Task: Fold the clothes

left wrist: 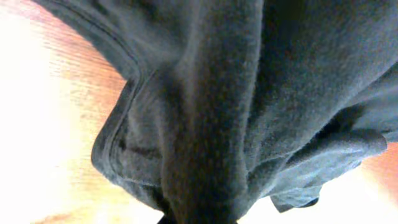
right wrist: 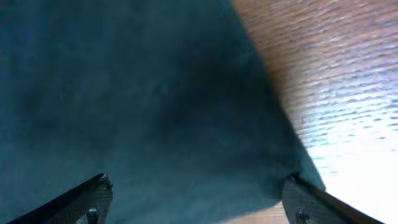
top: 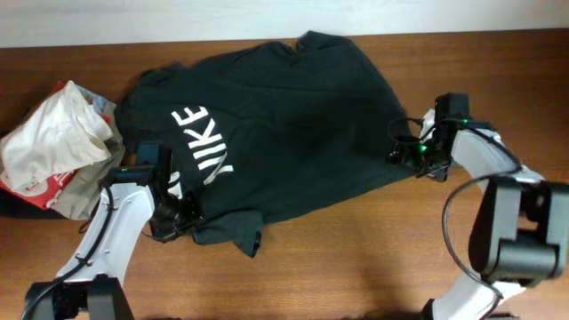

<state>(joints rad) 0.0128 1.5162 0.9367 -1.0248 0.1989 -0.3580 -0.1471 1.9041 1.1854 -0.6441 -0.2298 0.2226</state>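
Black shirt [top: 293, 133] lies spread at the centre of the table [top: 356, 262]. Left gripper [top: 178, 216], at the shirt's 7 o'clock corner, is closed on a bunched ridge of cloth, presumably to lift it for folding. Right gripper [top: 407, 153], at 4 o'clock, stands open. Its fingers [right wrist: 93, 196] straddle the hem, positioned to take hold.

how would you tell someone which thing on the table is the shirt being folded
Start at the brown wooden table and look to its middle, where a big dark shirt lies spread out and rumpled. It is the only piece with large white letters printed on it, unlike the pale crumpled pile with red bits at the table's left edge.
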